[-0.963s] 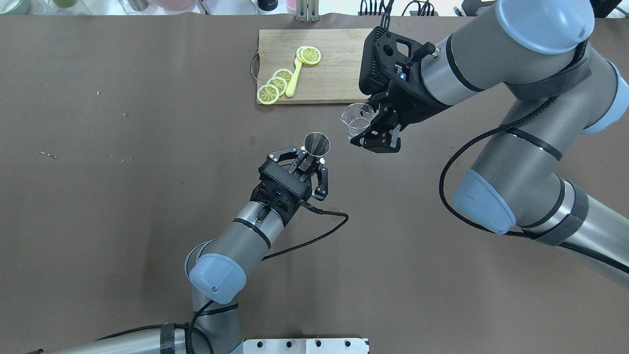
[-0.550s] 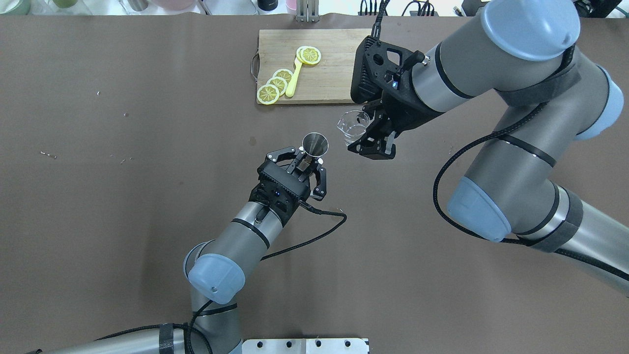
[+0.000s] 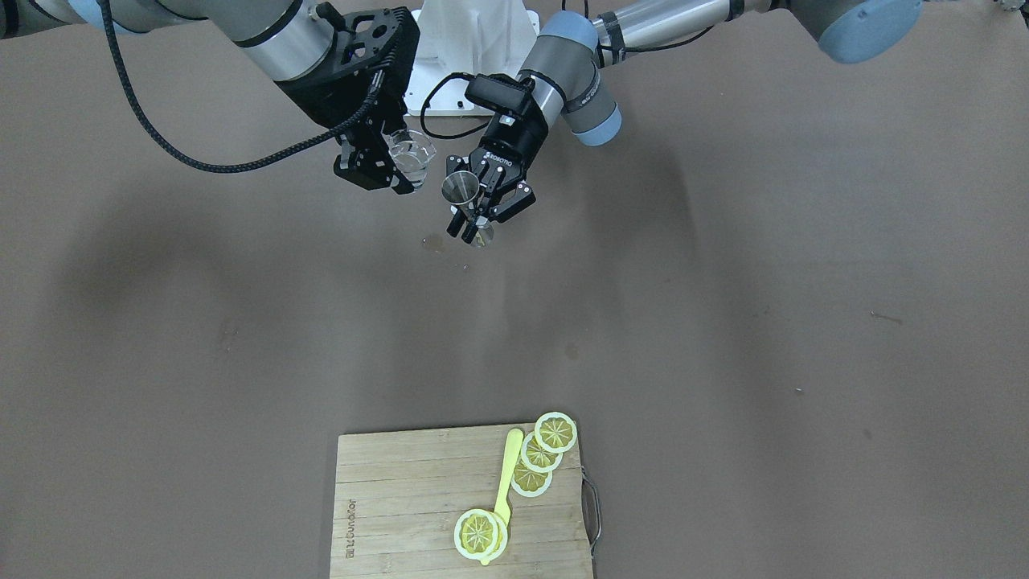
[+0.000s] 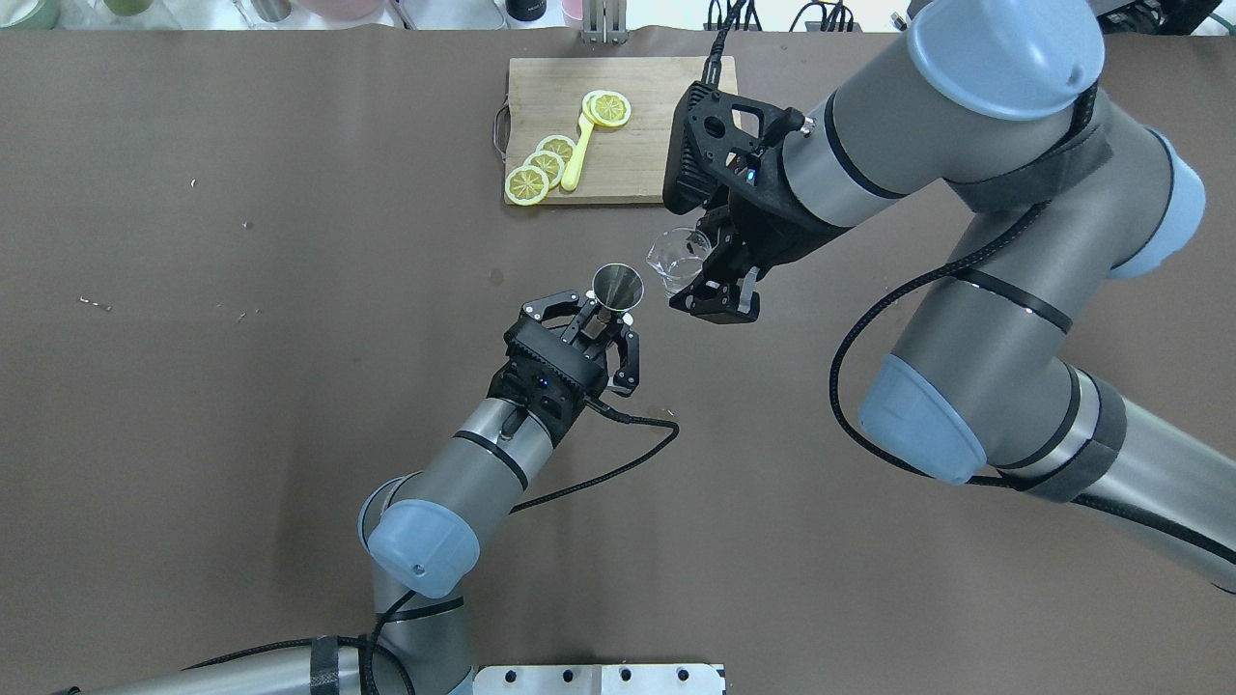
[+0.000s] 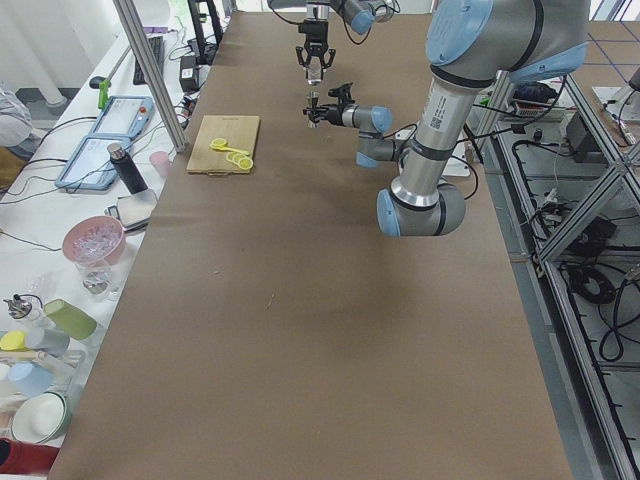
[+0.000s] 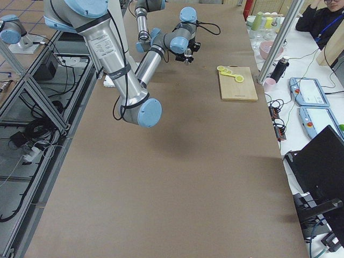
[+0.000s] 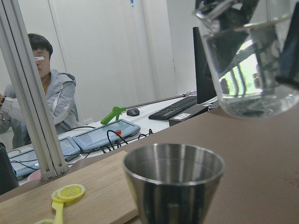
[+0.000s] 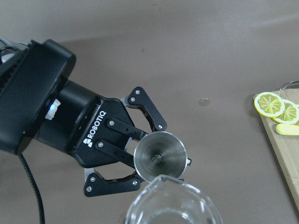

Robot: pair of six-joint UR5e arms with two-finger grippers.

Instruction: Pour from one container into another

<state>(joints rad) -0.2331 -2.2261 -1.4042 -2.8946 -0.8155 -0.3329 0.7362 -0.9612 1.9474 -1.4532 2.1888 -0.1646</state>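
My right gripper (image 4: 703, 277) is shut on the clear glass container (image 4: 675, 259), held above the table just right of the steel jigger (image 4: 617, 286). My left gripper (image 4: 601, 323) is shut on the jigger's waist and holds it upright, mouth up. In the front-facing view the glass (image 3: 411, 155) hangs left of the jigger (image 3: 460, 188), a small gap between them. The right wrist view looks down over the glass rim (image 8: 170, 202) into the jigger's cone (image 8: 160, 155). From the left wrist, the jigger's rim (image 7: 174, 164) is low and the glass (image 7: 250, 60) is above it to the right, liquid in its base.
A wooden cutting board (image 4: 647, 145) at the far side carries lemon slices (image 4: 541, 166) and a yellow spoon (image 4: 579, 154). A small wet spot (image 4: 495, 277) marks the brown table left of the jigger. A person (image 7: 37, 88) sits beyond the table's far edge.
My right arm has carried the glass leftward and slightly toward the robot, closing most of the gap to the jigger. The left arm and jigger have barely moved.
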